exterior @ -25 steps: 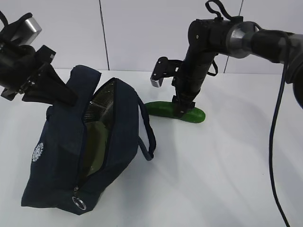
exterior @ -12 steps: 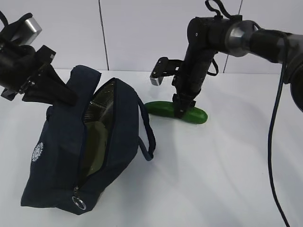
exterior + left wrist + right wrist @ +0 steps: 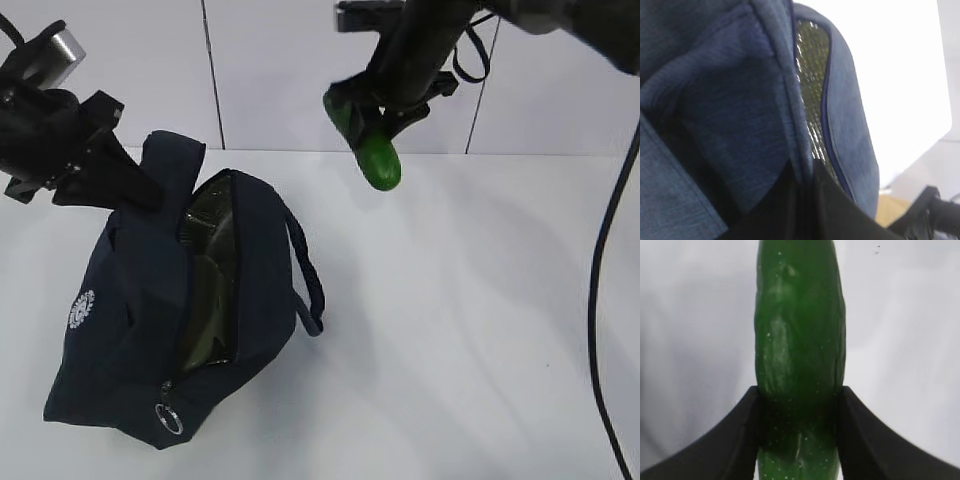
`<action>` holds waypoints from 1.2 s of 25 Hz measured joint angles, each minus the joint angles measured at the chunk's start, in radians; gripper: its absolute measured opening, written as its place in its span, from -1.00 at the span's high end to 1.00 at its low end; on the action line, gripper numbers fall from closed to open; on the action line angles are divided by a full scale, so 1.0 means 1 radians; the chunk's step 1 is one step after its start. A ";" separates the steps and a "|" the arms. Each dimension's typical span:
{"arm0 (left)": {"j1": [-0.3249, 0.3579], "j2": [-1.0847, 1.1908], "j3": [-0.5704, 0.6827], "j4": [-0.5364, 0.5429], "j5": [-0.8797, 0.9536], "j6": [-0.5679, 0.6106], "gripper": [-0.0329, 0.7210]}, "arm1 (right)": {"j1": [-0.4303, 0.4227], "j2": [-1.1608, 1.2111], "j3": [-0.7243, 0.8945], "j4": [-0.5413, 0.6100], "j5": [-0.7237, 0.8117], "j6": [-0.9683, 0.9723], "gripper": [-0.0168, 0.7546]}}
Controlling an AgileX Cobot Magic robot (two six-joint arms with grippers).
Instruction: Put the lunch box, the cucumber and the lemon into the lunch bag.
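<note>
White table (image 3: 480,330) and pale wall frame what we see: the right end effector (image 3: 800,405) clamps the cucumber (image 3: 364,138) aloft, right of the unzipped lunch bag (image 3: 140,300), whose top fabric edge the closed left end effector (image 3: 120,185) pinches upward.

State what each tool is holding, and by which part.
Right tool: the cucumber, clamped across its body, lifted off the table. Left tool: shut on the lunch bag, at the fabric beside its open zipper.
</note>
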 joint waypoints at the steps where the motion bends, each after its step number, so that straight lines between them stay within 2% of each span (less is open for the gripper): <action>1: 0.000 0.000 0.000 0.000 -0.016 0.000 0.90 | 0.000 -0.021 0.000 0.022 0.004 0.061 0.08; 11: 0.000 0.000 0.000 -0.027 -0.088 0.000 0.90 | 0.009 -0.209 0.031 0.358 0.010 0.140 0.08; 20: 0.000 0.000 0.000 -0.032 -0.088 0.002 0.90 | 0.143 -0.306 0.403 0.386 0.010 0.094 0.08; 25: 0.000 0.000 0.000 -0.034 -0.099 0.019 0.90 | 0.187 -0.333 0.445 0.474 -0.008 0.082 0.08; 30: 0.000 0.000 0.000 -0.035 -0.103 0.032 0.90 | 0.223 -0.335 0.447 0.469 -0.060 0.080 0.08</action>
